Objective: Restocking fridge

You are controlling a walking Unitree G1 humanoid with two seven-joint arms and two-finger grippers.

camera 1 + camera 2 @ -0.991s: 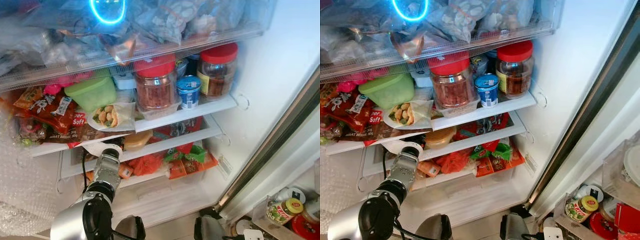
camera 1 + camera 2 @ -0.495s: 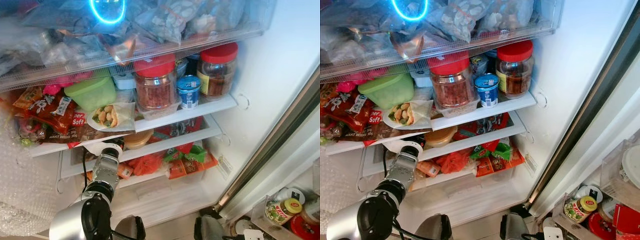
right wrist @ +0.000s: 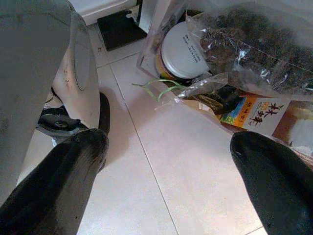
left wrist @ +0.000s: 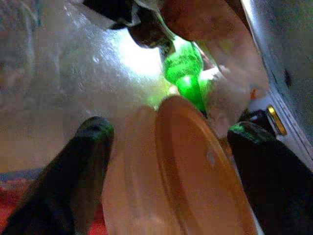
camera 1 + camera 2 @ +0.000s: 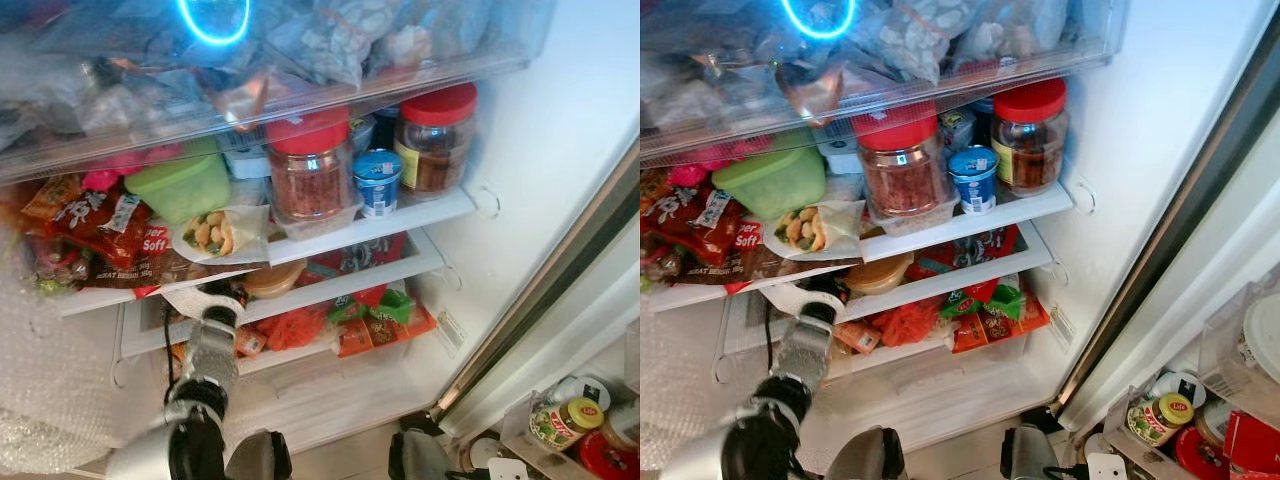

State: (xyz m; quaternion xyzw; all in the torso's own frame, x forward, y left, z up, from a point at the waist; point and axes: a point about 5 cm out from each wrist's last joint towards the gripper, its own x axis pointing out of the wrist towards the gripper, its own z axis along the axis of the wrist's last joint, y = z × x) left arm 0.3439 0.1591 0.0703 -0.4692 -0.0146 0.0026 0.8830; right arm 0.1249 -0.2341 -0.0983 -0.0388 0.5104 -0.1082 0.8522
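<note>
Crowded fridge shelves [image 5: 370, 228] face us. Our left gripper [image 4: 166, 147] reaches under the middle shelf, fingers spread around an orange-lidded tub [image 4: 195, 171] without visibly pressing it. We judge a nudge could topple the neighbouring packets [image 5: 375, 320]. Our right gripper [image 3: 171, 171] hangs open over floor tiles; the tub's contents stay hidden.

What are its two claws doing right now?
Left end effector: open, fingers either side of a round orange-lidded tub.
Right end effector: open, empty.
</note>
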